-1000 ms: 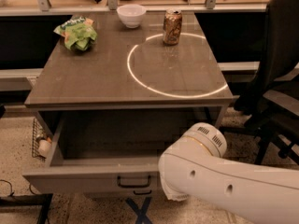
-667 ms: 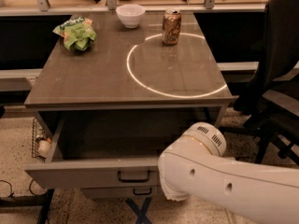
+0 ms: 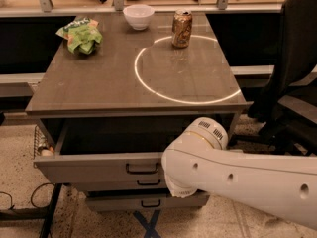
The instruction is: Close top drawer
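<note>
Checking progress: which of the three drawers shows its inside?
The top drawer, the widest, just under the tabletop; the two narrower ones below show only fronts. The hand is hidden behind the white arm.

Single camera, high, in front of the bench (image 3: 99, 83), looking down and forward across its top. Close: the white arm (image 3: 237, 172) fills lower right, hiding the tool near the open top drawer (image 3: 94, 166) front.
</note>
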